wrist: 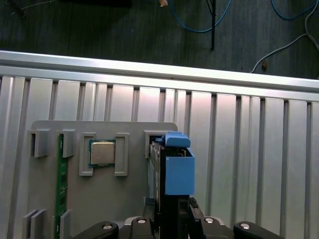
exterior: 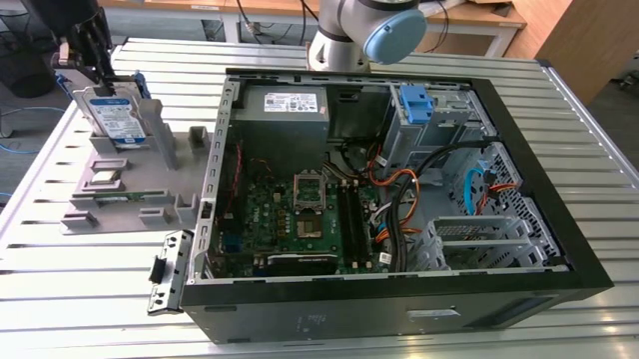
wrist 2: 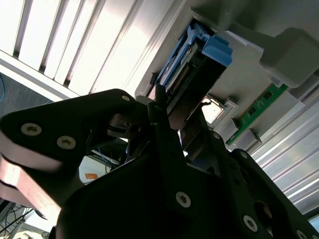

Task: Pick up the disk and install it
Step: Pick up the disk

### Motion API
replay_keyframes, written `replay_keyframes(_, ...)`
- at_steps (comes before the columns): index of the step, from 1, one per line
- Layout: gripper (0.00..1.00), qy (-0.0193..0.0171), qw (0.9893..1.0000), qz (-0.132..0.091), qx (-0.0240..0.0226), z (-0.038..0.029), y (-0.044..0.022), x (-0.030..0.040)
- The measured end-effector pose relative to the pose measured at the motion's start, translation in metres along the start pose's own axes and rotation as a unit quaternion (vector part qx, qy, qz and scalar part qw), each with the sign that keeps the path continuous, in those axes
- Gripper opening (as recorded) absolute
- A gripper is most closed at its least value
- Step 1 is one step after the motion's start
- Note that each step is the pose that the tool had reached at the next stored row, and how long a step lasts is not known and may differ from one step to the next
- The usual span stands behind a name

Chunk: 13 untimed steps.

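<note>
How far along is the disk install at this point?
Done: nothing is installed. The disk stands upright in the grey holder on the table, outside the open computer case. In hand: the gripper is at the disk's upper edge, but it is unclear whether it grips. Left: lifting the disk out and seating it in the case.

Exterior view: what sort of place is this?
Probably a robotics lab or test bench: a robot arm stands by a slatted metal table, where an open computer case lies beside a grey fixture holding the disk.
</note>
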<state>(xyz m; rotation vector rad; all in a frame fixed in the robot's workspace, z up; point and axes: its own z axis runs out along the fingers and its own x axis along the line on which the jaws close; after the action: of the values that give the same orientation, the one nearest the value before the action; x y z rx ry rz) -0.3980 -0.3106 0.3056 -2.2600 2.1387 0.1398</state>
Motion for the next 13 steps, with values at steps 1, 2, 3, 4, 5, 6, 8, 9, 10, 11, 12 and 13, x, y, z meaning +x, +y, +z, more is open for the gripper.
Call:
replay_keyframes(1,0.36,0.0,1.0,0.0,0.0,0.0,0.0,0.0)
replay_keyframes(2,0.36,0.0,1.0,0.0,0.0,0.0,0.0,0.0)
replay_keyframes(3,0.36,0.0,1.0,0.0,0.0,0.0,0.0,0.0)
replay_keyframes(4,0.36,0.0,1.0,0.0,0.0,0.0,0.0,0.0)
replay_keyframes(5,0.36,0.0,1.0,0.0,0.0,0.0,0.0,0.0)
replay_keyframes(6,0.36,0.0,1.0,0.0,0.0,0.0,0.0,0.0)
replay_keyframes(8,0.36,0.0,1.0,0.0,-0.0001,-0.0005,0.0,0.0)
replay_keyframes(9,0.36,0.0,1.0,0.0,0.0,-0.0012,0.0,-0.0001)
replay_keyframes(10,0.36,0.0,1.0,0.0,0.0001,-0.0023,0.0,-0.0002)
replay_keyframes(11,0.36,0.0,1.0,0.0,-0.0001,-0.0038,0.0001,-0.0003)
replay_keyframes(12,0.36,0.0,1.0,0.0,0.0,-0.005,0.0001,-0.0005)
replay_keyframes(13,0.36,0.0,1.0,0.0,0.0,-0.0061,0.0002,-0.0006)
